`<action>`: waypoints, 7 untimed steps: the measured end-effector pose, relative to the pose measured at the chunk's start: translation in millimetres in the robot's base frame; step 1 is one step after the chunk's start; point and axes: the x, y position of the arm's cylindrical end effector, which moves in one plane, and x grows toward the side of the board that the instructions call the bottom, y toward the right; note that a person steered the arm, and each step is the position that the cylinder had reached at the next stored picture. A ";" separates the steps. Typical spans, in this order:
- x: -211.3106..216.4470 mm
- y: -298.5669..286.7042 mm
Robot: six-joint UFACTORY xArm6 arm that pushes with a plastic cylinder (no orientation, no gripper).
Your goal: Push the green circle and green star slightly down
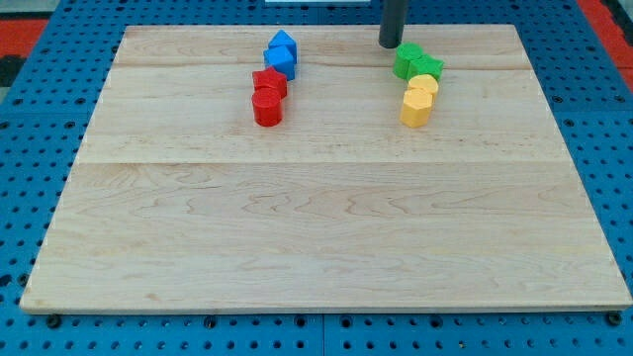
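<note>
Two green blocks sit together near the view's top right. The left one (407, 59) looks like the green circle. The right one (430, 68) looks like the green star, though its shape is hard to make out. They touch each other. My tip (391, 44) stands at the view's top, just up and left of the green circle, close to it or touching it. The rod rises out of the view's top edge.
Two yellow blocks (418, 99) lie directly below the green pair, touching it. Two blue blocks (282, 54) and two red blocks (267, 96) form a column at the top centre-left. The wooden board (316, 227) lies on a blue pegboard.
</note>
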 end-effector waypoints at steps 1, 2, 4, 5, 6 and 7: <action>-2.4 -5.6; -1.0 -21.9; 13.3 -42.2; 17.6 -32.8; 20.8 -19.9; 33.2 6.4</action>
